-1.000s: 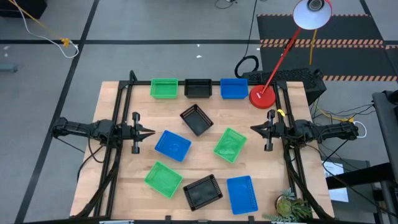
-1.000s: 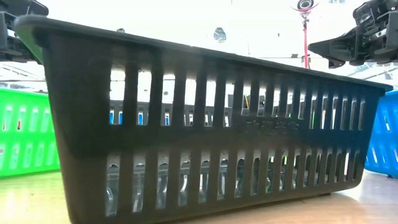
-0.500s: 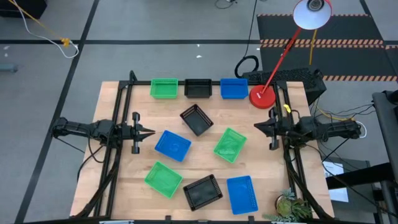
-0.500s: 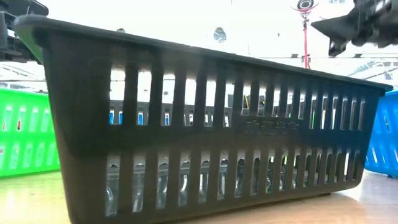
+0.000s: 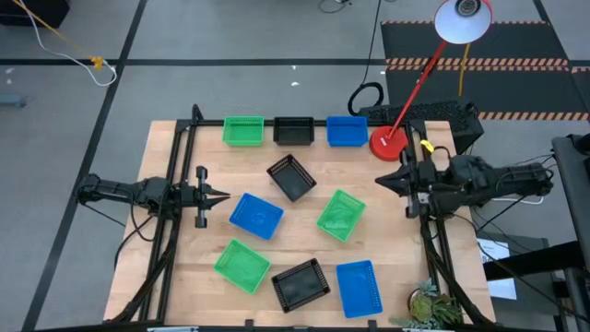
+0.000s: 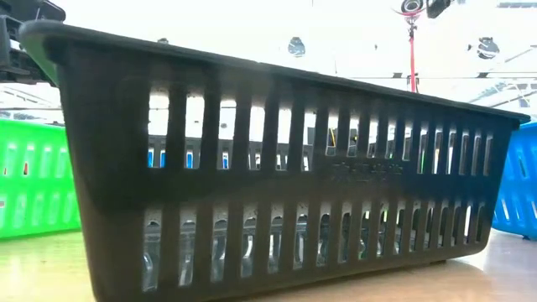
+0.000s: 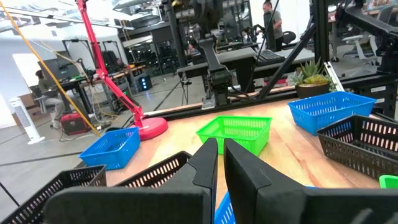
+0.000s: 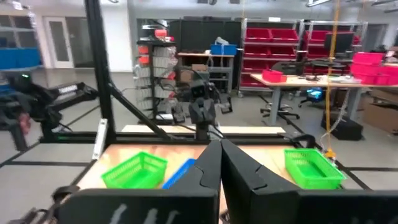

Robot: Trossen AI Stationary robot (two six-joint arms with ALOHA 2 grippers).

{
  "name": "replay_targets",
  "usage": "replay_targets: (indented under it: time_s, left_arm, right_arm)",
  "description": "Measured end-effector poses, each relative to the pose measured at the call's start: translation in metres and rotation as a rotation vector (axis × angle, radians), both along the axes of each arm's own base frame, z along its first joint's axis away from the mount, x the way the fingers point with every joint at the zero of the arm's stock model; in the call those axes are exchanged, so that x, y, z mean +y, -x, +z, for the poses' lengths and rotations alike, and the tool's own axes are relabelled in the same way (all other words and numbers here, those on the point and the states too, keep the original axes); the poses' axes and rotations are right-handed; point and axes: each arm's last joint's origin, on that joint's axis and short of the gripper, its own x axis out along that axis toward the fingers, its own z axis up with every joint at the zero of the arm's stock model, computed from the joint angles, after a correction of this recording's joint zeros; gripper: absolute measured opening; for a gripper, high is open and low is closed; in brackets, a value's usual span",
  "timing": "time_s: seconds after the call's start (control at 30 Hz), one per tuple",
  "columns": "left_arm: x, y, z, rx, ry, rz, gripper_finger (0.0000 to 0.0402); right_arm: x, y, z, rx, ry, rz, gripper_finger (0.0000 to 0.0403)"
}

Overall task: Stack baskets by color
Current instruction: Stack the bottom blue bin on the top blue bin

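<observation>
- My left gripper point(image 5: 224, 195) hangs at the table's point(image 5: 166, 267) left edge, fingers pinched nearly together on nothing; a blue basket point(image 5: 255, 215) lies just beside its tip, toward the middle.
- Along the far edge stand a green basket point(image 5: 243, 131), a black basket point(image 5: 294, 131) and a blue one point(image 5: 347, 131) in a row, next to the red lamp base point(image 5: 389, 143).
- Scattered mid-table: a tilted black basket point(image 5: 291, 177), a green basket point(image 5: 341, 214); nearer the front, green point(image 5: 242, 266), black point(image 5: 300, 283), blue point(image 5: 359, 287).
- My right gripper point(image 5: 381, 183) hovers at the right edge, clenched and empty, seemingly raised above the wood; the mid-table green basket lies near its tip.
</observation>
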Motion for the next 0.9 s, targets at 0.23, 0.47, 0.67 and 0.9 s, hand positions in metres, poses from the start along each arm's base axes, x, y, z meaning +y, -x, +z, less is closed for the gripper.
replay_targets:
  time_s: [0.23, 0.47, 0.67, 0.9]
  left_arm:
    - [0.000, 0.000, 0.000, 0.000, 0.000, 0.000, 0.0031]
    - [0.000, 0.000, 0.000, 0.000, 0.000, 0.000, 0.0031]
    - [0.000, 0.000, 0.000, 0.000, 0.000, 0.000, 0.0031]
    - [0.000, 0.000, 0.000, 0.000, 0.000, 0.000, 0.0031]
  right_arm:
    - [0.001, -0.005, 0.046, 0.073, -0.020, 0.000, 0.0000]
    - [0.001, -0.007, 0.079, 0.154, -0.040, -0.004, 0.0000]
    - [0.002, -0.012, 0.096, 0.177, -0.037, -0.005, 0.0000]
    - [0.002, -0.018, 0.106, 0.211, -0.031, -0.006, 0.0000]
